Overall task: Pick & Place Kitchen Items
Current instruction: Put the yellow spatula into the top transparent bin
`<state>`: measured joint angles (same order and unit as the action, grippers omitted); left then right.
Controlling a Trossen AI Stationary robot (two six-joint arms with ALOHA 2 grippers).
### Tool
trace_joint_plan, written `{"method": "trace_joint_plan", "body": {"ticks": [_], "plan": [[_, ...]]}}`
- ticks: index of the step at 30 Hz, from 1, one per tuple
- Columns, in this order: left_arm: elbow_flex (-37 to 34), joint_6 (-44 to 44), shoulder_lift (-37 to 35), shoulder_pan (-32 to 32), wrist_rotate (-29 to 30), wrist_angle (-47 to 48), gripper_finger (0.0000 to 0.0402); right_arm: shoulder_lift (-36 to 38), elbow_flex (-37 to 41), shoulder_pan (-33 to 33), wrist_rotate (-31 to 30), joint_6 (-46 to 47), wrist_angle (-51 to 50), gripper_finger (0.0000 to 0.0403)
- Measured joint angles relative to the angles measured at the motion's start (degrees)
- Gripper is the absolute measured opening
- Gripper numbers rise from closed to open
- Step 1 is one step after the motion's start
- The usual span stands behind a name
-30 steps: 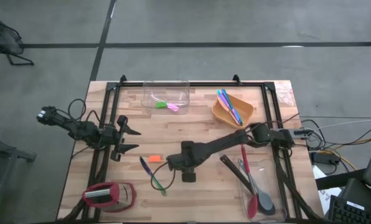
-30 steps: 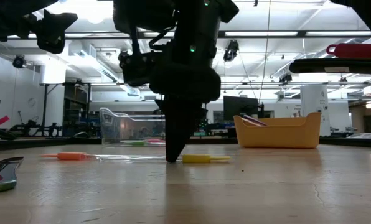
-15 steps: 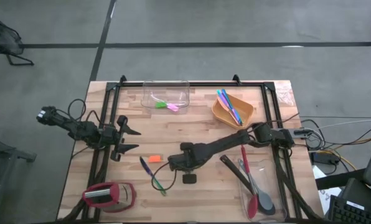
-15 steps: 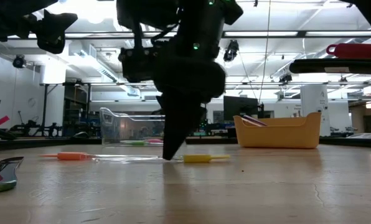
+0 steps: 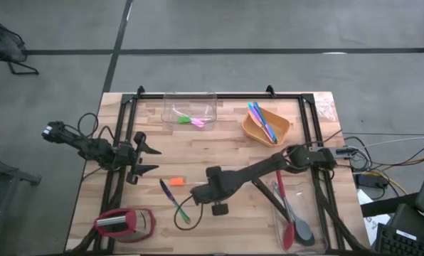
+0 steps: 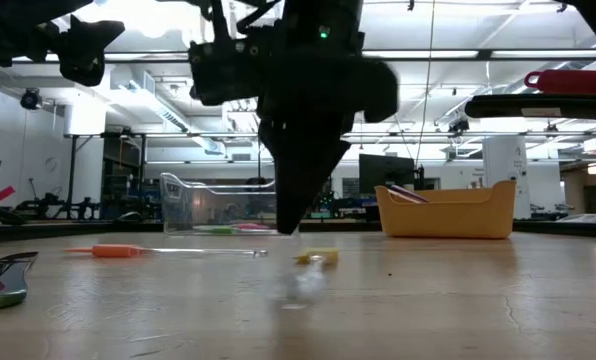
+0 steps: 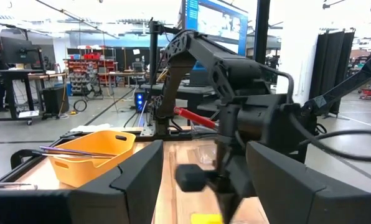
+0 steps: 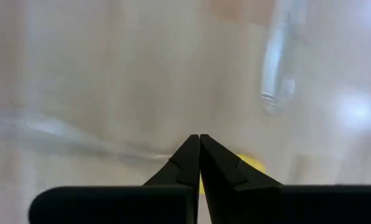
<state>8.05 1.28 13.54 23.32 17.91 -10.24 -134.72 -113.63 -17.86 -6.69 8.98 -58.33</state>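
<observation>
Since the earlier frame, we note the right arm has drawn toward the front edge of the surface [image 5: 219,153], and its tool [image 5: 198,193] has risen off the wood; the yellow piece [image 6: 317,256] looks shifted and the blue-handled utensil [image 5: 167,191] has not moved.

We find the right tool's fingers pressed together tip to tip in the right wrist view [image 8: 199,155], and we cannot see anything gripped between them. In the low view it hangs just above the yellow piece, not touching the surface.

We record the left tool [image 5: 142,159] near the left edge, fingers spread apart and empty.

Kitchen items as found:
- Orange piece [image 5: 176,181] near the middle of the front half, just beside the blue-handled utensil.
- Pink and green pieces [image 5: 191,120] inside the clear tub [image 5: 191,99] at the back edge.
- Thin blue and pink cutlery [image 5: 262,119] in the orange bowl [image 5: 252,129] toward the back right corner.
- Red spatula [image 5: 283,208], black spoon [image 5: 269,197] and a grey-headed utensil [image 5: 298,224] lying together toward the front right corner.

We also note the red-and-silver gadget [image 5: 124,223] at the front left corner
</observation>
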Motion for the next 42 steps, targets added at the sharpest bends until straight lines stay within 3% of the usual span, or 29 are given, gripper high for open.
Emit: {"method": "trace_joint_plan", "body": {"ticks": [5, 9, 12, 21, 26, 31, 42], "plan": [[0.0, 0.0, 0.0, -0.01, 0.0, 0.02, 0.0236, 0.2, -1.44, 0.02, -2.3, 2.13, -5.2, 0.0008], [0.0, 0.0, 0.0, -0.01, 0.0, 0.04, 0.0236, 0.22, -0.81, 0.53, -2.24, 10.58, -6.2, 0.0022], [0.0, 0.0, 0.0, -0.01, 0.01, 0.06, 0.0236, 0.24, -0.69, 1.47, -2.38, 17.2, -5.81, 0.0048], [0.0, 0.0, 0.0, -0.01, 0.01, 0.07, 0.0236, 0.24, -0.47, 1.48, -3.07, 23.54, -7.08, 0.0171], [0.0, 0.0, 0.0, -0.01, 0.0, 0.07, 0.0236, 0.35, 0.54, 2.19, 0.37, 29.68, -5.11, 0.0223], [0.0, 0.0, 0.0, -0.01, 0.01, 0.07, 0.0236, 0.35, 2.8, 4.02, 2.22, 37.89, -5.26, 0.026], [0.0, 0.0, 0.0, 0.0, 0.0, 0.04, 0.0236, 0.92, 8.36, 4.76, 6.5, 41.38, 1.94, 0.0296]]}}
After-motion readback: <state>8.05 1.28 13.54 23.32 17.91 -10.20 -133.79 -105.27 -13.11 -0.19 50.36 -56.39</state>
